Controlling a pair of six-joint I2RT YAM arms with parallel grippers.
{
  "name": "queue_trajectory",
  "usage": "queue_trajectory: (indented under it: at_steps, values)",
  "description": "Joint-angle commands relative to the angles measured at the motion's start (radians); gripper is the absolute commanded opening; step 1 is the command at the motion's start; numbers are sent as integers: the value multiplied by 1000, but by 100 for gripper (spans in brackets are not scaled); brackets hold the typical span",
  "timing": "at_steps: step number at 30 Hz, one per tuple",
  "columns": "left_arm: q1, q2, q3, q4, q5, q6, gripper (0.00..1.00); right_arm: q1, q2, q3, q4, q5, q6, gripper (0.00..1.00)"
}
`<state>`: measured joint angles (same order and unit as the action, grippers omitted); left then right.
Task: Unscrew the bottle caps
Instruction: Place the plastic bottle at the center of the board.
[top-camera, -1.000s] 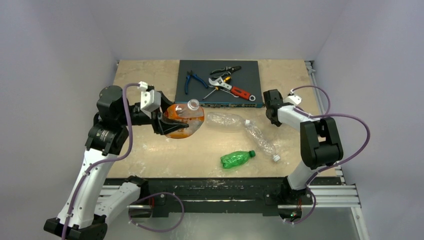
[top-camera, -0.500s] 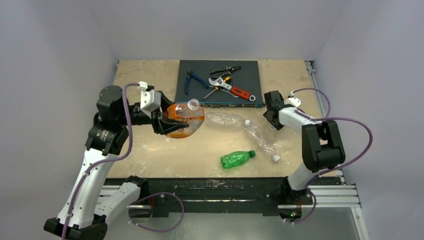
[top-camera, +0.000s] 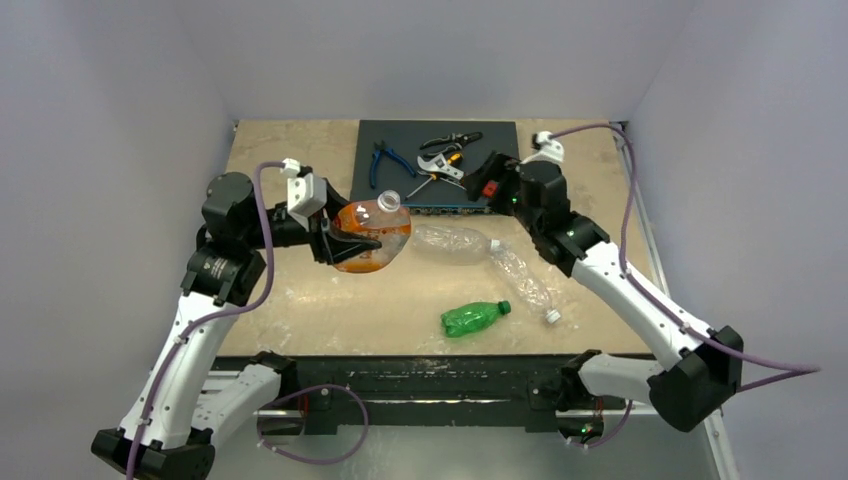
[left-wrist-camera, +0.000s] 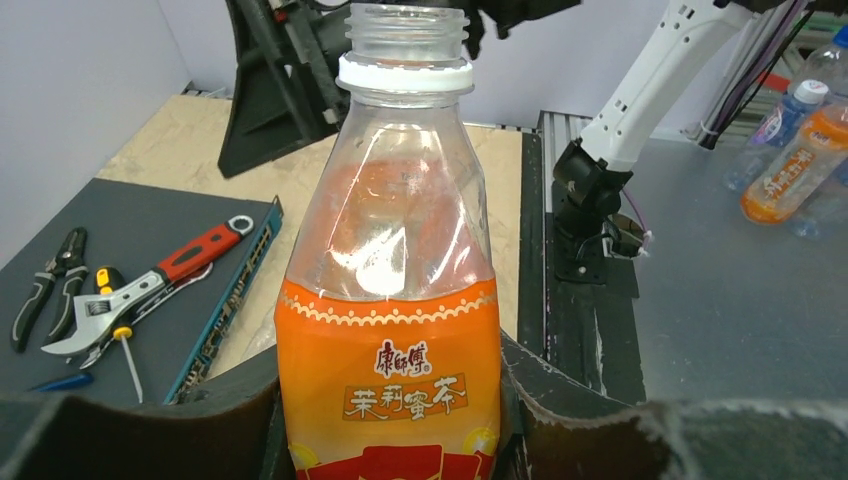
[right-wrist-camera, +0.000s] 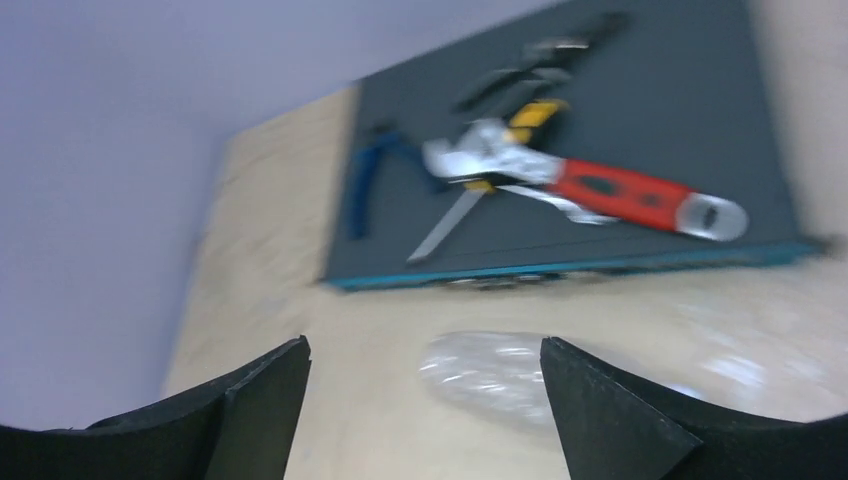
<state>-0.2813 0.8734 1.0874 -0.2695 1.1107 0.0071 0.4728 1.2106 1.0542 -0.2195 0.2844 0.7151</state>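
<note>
Two tools: the left tool (top-camera: 348, 243) is clamped on the squat orange-labelled plastic bottle (left-wrist-camera: 388, 300), its threaded mouth uncapped; the right tool (right-wrist-camera: 425, 400) gapes apart by the dark mat (top-camera: 400, 135). On the tabletop (top-camera: 300, 300), the small round green cap (top-camera: 505, 307) sits on the green plastic bottle (top-camera: 468, 319).

From above and behind the left arm (top-camera: 215, 290) and right arm (top-camera: 640, 300), the overhead camera looks down on the whole beige wooden table (top-camera: 300, 300) from afar, the dark grey rectangular mat (top-camera: 400, 132) at upper centre. The left wrist camera sits tight against a squat clear plastic bottle with an orange label (left-wrist-camera: 390, 380), facing across the table, mat at lower left. The blurred right wrist camera looks obliquely down at the mat, upper right. All three views share the red-handled metal wrench (right-wrist-camera: 620, 190) on it.
</note>
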Motion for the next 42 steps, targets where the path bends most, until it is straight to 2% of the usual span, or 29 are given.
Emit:
queue_trajectory:
  at_steps: [1,2,3,6,10,12,15,19,22,25,27,30,33,34,35,37,38,40,42]
  values:
    - [5,9,0,82,-2,-55,0,153,-71,72,250,-464,-230,91]
    - [5,7,-5,85,5,-62,0,156,-92,74,301,-532,-237,98]
    - [5,2,-15,101,13,-83,0,157,-108,82,333,-644,-239,99]
    - [5,-8,-39,167,29,-160,0,159,-141,108,411,-832,-238,99]
    - [5,-7,-36,194,51,-195,0,172,-162,79,570,-971,-216,99]
    - [4,-7,-30,193,61,-200,0,194,-138,94,595,-1017,-222,99]
    - [5,-5,-24,187,76,-206,0,261,-88,158,563,-1039,-274,99]
    - [5,-7,-19,183,87,-213,0,325,-32,229,501,-975,-343,99]
    - [5,-10,-14,188,93,-224,0,346,2,268,484,-957,-358,95]
    - [5,-10,-12,187,95,-225,0,376,28,293,475,-941,-363,87]
    - [5,-9,-12,187,95,-226,1,395,45,311,444,-923,-383,76]
    - [5,-11,-7,181,91,-222,26,413,71,340,384,-892,-410,51]
    - [5,-17,0,158,66,-207,39,421,79,339,366,-855,-413,18]
    - [5,-18,4,148,61,-201,44,422,78,334,360,-838,-413,10]
    - [4,-20,11,131,59,-186,55,423,75,330,354,-810,-415,7]
    - [5,-20,26,83,45,-156,84,423,69,325,335,-770,-435,5]
    - [5,-21,34,57,31,-142,92,423,68,327,321,-746,-450,5]
    - [5,-20,70,-34,-23,-81,96,423,76,339,277,-680,-494,4]
    - [5,-22,137,-126,-166,-17,99,423,96,354,226,-621,-554,3]
